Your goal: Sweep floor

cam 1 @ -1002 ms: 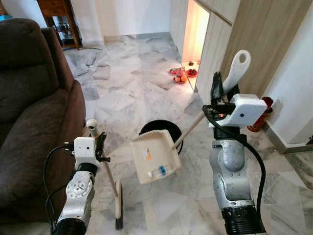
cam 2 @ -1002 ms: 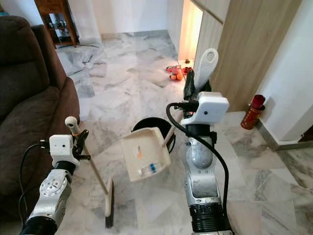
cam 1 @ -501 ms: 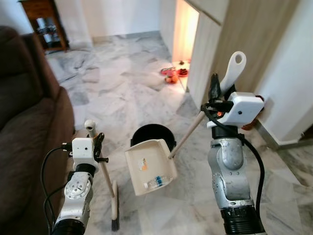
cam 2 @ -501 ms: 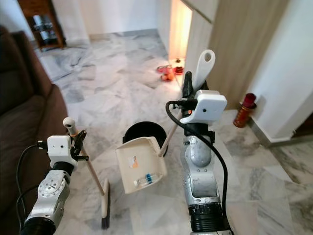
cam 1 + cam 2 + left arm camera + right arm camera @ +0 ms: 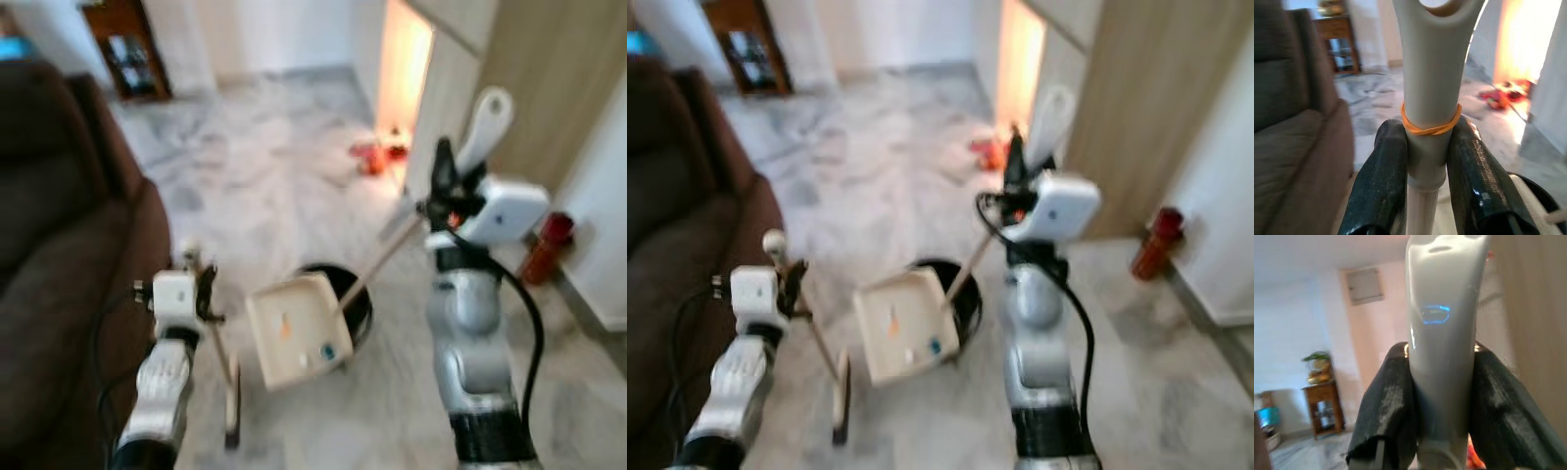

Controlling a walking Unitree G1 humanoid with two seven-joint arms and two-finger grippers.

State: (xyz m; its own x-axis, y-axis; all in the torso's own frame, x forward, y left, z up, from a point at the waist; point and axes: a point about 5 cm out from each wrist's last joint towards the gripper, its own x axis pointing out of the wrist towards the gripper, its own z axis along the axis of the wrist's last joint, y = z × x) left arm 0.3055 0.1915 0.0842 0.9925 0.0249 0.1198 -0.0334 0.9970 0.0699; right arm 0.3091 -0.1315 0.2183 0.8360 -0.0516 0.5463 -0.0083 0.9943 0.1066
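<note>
My left gripper (image 5: 201,290) is shut on the pale broom handle (image 5: 1430,88), low at the left beside the sofa. The stick slopes down to the brush head (image 5: 231,416) on the marble floor. My right gripper (image 5: 446,186) is raised at the right and shut on the white grip (image 5: 1444,333) of the dustpan's long handle. The cream dustpan (image 5: 294,328) hangs tilted between the arms, with a small blue bit (image 5: 327,350) and an orange bit in it. It sits just in front of a black bin (image 5: 358,299). Both eye views are blurred.
A brown sofa (image 5: 59,245) runs along the left. A wood-panelled wall (image 5: 549,88) with a lit niche stands at the right, with red items (image 5: 377,155) on the floor beside it. A red cylinder (image 5: 544,245) stands by the wall, and a wooden side table (image 5: 122,49) at the far left.
The whole picture has shifted and gone blurry, so the camera has moved. Both grippers keep their hold. The dustpan stays tilted by the black bin.
</note>
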